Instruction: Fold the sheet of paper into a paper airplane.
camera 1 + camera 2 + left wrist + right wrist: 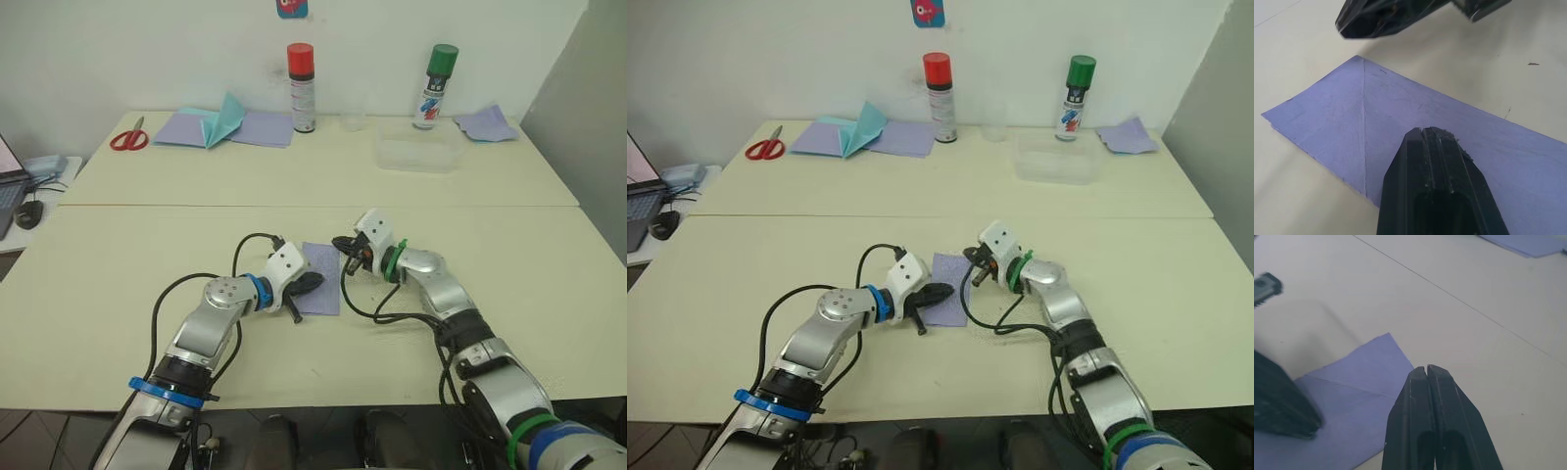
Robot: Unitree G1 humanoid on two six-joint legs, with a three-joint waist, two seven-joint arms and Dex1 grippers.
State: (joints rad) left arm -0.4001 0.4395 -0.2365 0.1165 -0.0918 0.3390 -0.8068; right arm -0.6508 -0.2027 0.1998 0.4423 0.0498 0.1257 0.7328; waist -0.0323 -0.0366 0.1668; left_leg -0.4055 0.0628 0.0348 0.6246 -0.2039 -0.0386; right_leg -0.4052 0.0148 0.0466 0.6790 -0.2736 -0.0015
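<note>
**A:** Lavender item first: the sheet of paper [322, 277], thin, creased, lying flat on the table [118, 294] toward the middle of its near edge. Status?

**B:** Folded over into a narrow strip, with diagonal crease lines running to a corner. Not yet a plane. The left gripper [306, 284] rests on the sheet's left side with its fingers pressed together, nothing between them. The right gripper [348, 257] sits at the sheet's far right corner, fingers likewise closed and empty, seemingly just off the paper.

**A:** Handling note for the step in hand?

**B:** My judgement: a pin-and-fold. The left tip should press straight down as an anchor while the right slides under the free corner and carries it along the existing diagonal crease. Thin paper skates on a smooth top, so pressing too lightly lets the sheet creep and the fold go askew. Sweeping a closed tip along the fold afterwards would sharpen the crease.

**A:** Containers?

**B:** One clear plastic tray [419, 154] near the far edge, right of centre; it looks empty, though its transparency makes that uncertain. A small clear cup [353, 122] beside it, contents not discernible. Two spray cans, red-capped [301, 88] and green-capped [434, 86], both capped and upright along the far edge.

**A:** Other stock?

**B:** Scissors [129, 138] at the far left corner, spare lavender sheets [260, 128] with a teal folded piece [225, 119] beside them.
</note>
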